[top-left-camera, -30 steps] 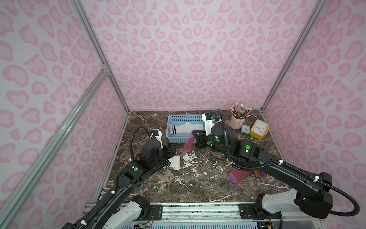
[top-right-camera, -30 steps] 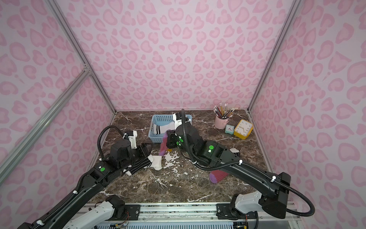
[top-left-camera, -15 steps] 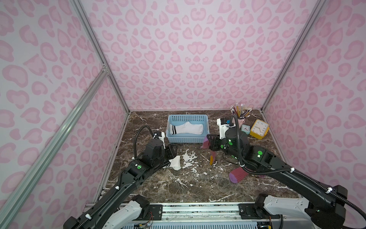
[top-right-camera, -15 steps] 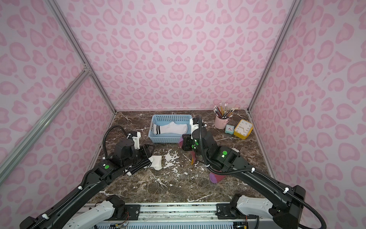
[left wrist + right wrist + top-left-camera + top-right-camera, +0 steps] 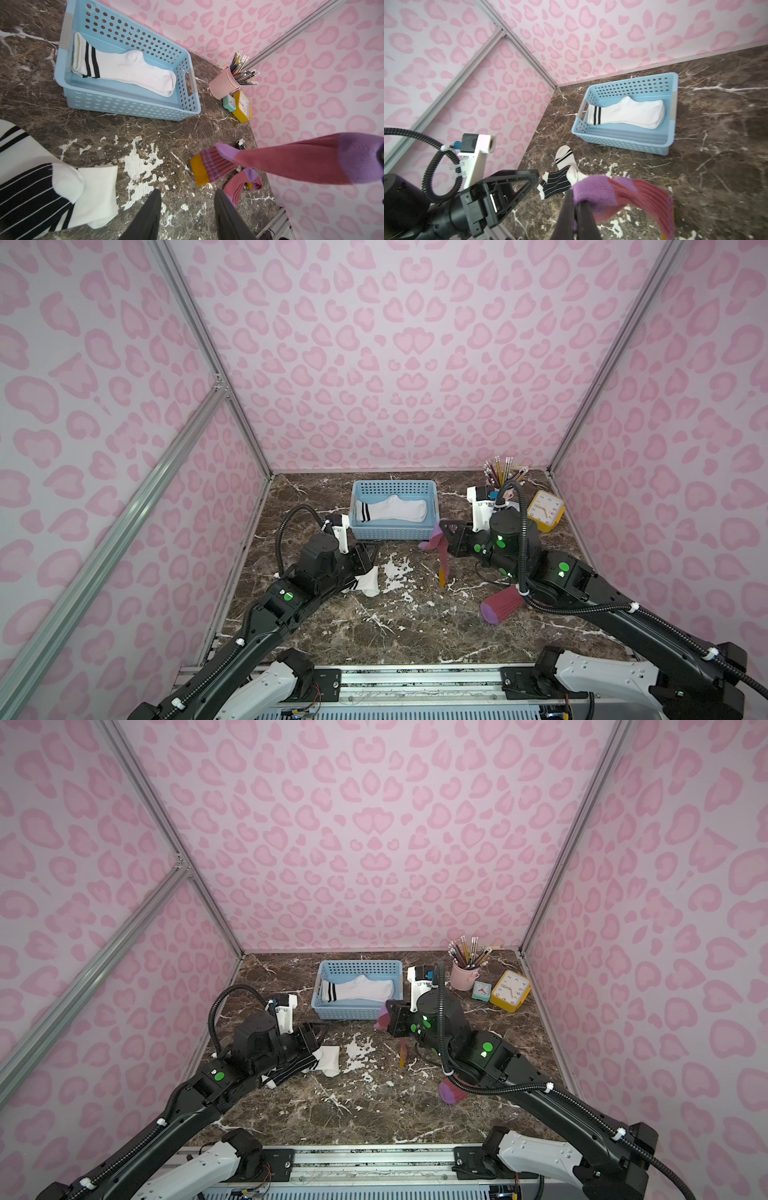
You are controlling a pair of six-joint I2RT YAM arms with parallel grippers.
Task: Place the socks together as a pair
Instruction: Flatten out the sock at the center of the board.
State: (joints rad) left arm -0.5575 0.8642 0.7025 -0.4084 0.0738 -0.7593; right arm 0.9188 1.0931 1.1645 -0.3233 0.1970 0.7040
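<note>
My right gripper is shut on the purple toe of a maroon sock. The sock hangs down with its mustard cuff at the tabletop, right of the basket's front corner. A second maroon sock lies on the table under my right arm. My left gripper stands open over bare marble with nothing between its fingers. Just beside it lie a black sock with thin white stripes and a white sock, overlapping. White socks with two black bands lie in the basket.
The blue basket stands at the back middle. A pink pencil cup, a small teal clock and a yellow clock fill the back right corner. Pink patterned walls close three sides.
My right gripper has carried the maroon sock rightward from in front of the basket, and the sock now hangs lower. My left gripper's fingers have drawn somewhat closer together.
</note>
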